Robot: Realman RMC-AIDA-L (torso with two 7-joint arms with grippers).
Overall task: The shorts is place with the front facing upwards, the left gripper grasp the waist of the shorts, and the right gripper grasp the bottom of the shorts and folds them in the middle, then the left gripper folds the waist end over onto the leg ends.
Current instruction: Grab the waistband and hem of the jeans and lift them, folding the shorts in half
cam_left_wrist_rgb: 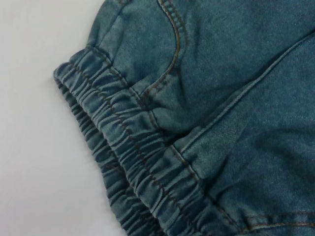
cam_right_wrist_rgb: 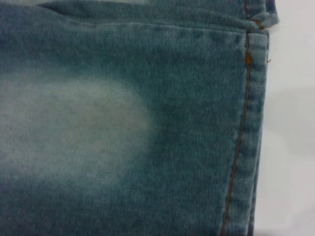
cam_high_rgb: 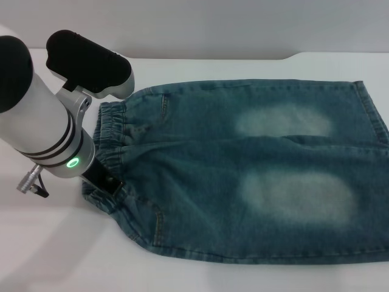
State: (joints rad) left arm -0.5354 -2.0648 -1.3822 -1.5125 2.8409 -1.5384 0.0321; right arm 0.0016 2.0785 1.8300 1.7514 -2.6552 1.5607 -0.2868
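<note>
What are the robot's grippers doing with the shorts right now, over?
Left gripper down at the waist, grip unclear. Right gripper out of sight. Shorts flat, unfolded, on the white table. Nothing in the way.

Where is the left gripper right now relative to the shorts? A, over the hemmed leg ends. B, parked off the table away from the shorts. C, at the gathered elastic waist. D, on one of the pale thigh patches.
C: in the head view the left gripper sits at the near part of the puckered waist of the shorts, and its wrist camera looks onto that band.
</note>
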